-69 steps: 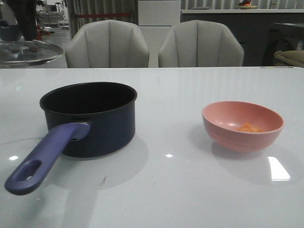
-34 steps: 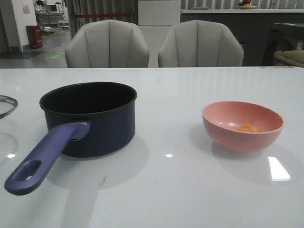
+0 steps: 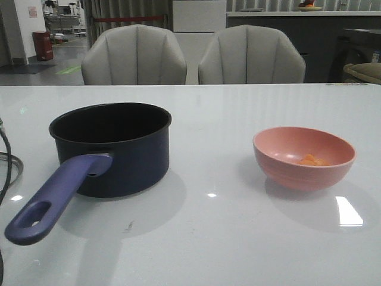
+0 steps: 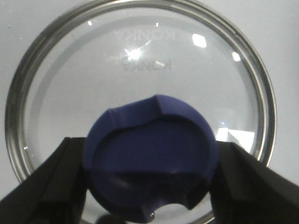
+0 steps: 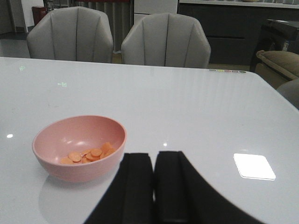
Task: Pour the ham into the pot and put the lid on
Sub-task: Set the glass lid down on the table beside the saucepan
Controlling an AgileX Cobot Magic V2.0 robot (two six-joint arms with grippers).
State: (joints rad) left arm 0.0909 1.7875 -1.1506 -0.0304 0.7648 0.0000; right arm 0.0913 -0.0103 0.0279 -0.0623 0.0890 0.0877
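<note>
The dark navy pot (image 3: 128, 161) stands left of centre, black inside and nothing in it, its purple-blue handle (image 3: 53, 193) pointing to the front left. The ham (image 3: 312, 160) is a small heap of orange slices in the pink bowl (image 3: 280, 164) on the right; it also shows in the right wrist view (image 5: 88, 155). The glass lid (image 4: 140, 56) lies low over the table at the far left; only its rim (image 3: 15, 170) shows in the front view. My left gripper (image 4: 152, 144) is shut on the lid's blue knob. My right gripper (image 5: 153, 156) is shut and empty, just right of the bowl (image 5: 70, 170).
Two grey chairs (image 3: 134, 56) stand behind the table's far edge. A dark cable (image 3: 5, 149) hangs at the left edge of the front view. Bright light patches lie on the glossy white table (image 3: 238, 238).
The lid came down from high at the far left to table level and slid further left, almost out of the front view. Pot and bowl have not moved.
</note>
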